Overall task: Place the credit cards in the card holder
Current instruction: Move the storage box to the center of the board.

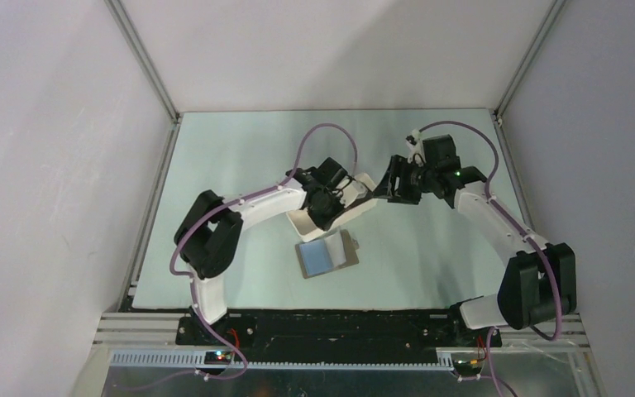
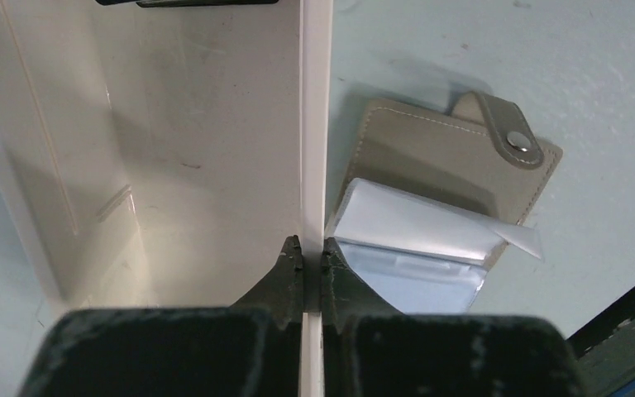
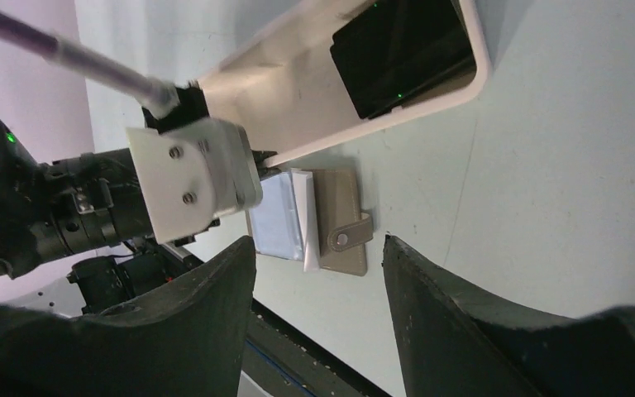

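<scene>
The card holder (image 1: 327,255) lies open on the table, light blue pockets up, tab to the right; it also shows in the left wrist view (image 2: 430,157) and the right wrist view (image 3: 341,217). The dark credit cards (image 3: 401,54) lie stacked at the far end of the long white tray (image 3: 298,107). My left gripper (image 2: 312,248) is shut on the tray's long side wall (image 2: 315,124), just beside the card holder. My right gripper (image 3: 318,240) is open and empty, hovering near the tray's right end (image 1: 368,188). In the top view the cards are hidden by the grippers.
The white tray (image 1: 302,222) lies slantwise in the middle of the pale green table, just behind the card holder. Grey walls enclose the left, back and right sides. The black base rail (image 1: 339,327) runs along the near edge.
</scene>
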`<state>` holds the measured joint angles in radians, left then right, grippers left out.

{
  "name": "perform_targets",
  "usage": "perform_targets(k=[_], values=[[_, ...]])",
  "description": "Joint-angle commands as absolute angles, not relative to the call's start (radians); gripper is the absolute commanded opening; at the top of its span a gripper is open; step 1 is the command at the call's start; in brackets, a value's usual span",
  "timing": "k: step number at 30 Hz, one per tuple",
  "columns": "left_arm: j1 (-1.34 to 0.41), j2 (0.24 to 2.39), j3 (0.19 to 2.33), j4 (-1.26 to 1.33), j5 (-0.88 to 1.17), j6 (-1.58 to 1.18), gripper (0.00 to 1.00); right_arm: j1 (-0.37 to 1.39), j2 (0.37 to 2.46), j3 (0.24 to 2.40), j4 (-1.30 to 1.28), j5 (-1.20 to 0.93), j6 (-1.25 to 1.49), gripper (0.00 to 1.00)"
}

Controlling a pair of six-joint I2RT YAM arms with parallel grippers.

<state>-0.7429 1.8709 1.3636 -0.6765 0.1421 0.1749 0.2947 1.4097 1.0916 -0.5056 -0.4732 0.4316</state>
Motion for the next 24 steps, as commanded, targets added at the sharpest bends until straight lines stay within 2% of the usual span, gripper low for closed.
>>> perform_targets(k=[1, 11, 13, 16, 21, 22, 23, 24], values=[[-0.758, 1.871, 1.396, -0.696, 0.166, 0.338, 0.00, 0.256, 1.358, 1.071, -0.511, -0.510, 0.410, 0.62], [-0.791, 1.848, 1.321, -0.696, 0.140, 0.574, 0.01, 0.171, 1.342, 1.028, -0.508, -0.528, 0.390, 0.62], [-0.796, 1.851, 1.331, -0.696, 0.092, 0.558, 0.09, 0.164, 1.343, 1.024, -0.505, -0.529, 0.386, 0.62], [-0.797, 1.864, 1.366, -0.695, 0.023, 0.488, 0.29, 0.161, 1.349, 1.021, -0.496, -0.532, 0.384, 0.64], [-0.797, 1.827, 1.418, -0.618, -0.038, 0.362, 0.44, 0.161, 1.374, 1.022, -0.447, -0.531, 0.381, 0.71], [-0.797, 1.798, 1.415, -0.597, -0.044, 0.318, 0.52, 0.158, 1.380, 1.024, -0.441, -0.532, 0.381, 0.71], [-0.796, 1.783, 1.411, -0.559, -0.044, 0.295, 0.54, 0.157, 1.395, 1.026, -0.426, -0.533, 0.382, 0.72], [-0.794, 1.749, 1.404, -0.539, -0.045, 0.247, 0.69, 0.156, 1.403, 1.030, -0.420, -0.533, 0.383, 0.73]])
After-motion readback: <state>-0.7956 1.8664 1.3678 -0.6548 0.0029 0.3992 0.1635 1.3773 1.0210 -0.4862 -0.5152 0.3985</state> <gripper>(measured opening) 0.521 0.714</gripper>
